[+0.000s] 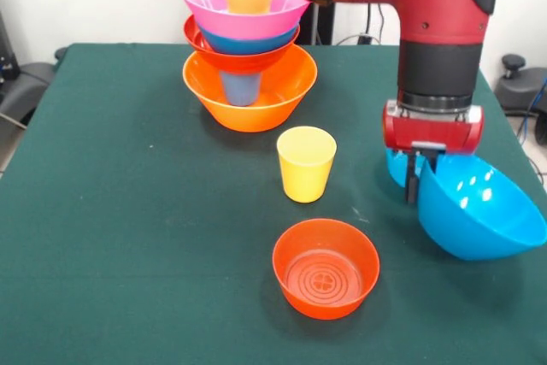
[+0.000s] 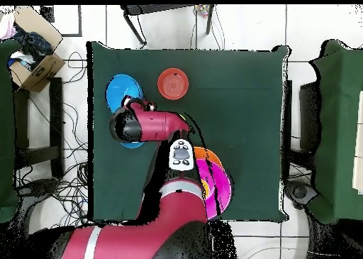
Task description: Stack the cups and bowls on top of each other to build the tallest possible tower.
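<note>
Nearest sits the red-orange bowl (image 1: 326,267) on the bench (image 1: 128,237); right of it, the fingers (image 1: 414,179) are clamped on a tilted blue bowl's (image 1: 479,211) rim, lifted.

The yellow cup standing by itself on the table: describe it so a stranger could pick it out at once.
Start from the tower of nested bowls at the table's far side, built on the big orange bowl. Just in front of it, toward the camera, stands the yellow cup, upright on the green cloth with a red-orange bowl nearer still. Unlike the cup atop the tower, it stands alone.
</note>
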